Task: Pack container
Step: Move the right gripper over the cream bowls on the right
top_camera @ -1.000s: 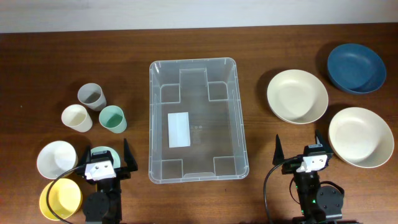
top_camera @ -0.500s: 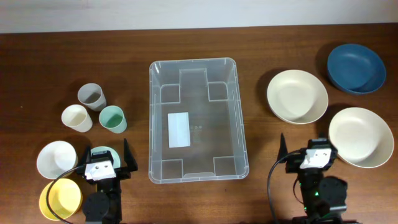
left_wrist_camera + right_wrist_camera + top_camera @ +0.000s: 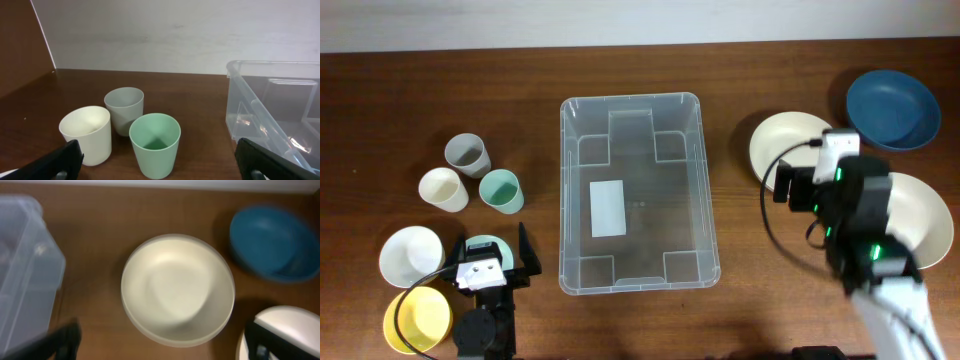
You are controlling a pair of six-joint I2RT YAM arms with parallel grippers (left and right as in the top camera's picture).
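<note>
Container (image 3: pixel 665 215): centre of the overhead frame, on the wooden table (image 3: pixel 410 100)
Left gripper (image 3: pixel 488 252): lower left, released, jaws spread wide, facing the green cup (image 3: pixel 155 140)
Right gripper (image 3: pixel 162 341): right side, released, jaws spread wide, above the cream bowl (image 3: pixel 177 287)
Cream bowl: right of the container, apart from it

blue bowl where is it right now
In the overhead view the dark blue bowl sits at the table's far right, near the back edge, behind and right of the cream bowl and directly behind the other pale bowl.
</note>
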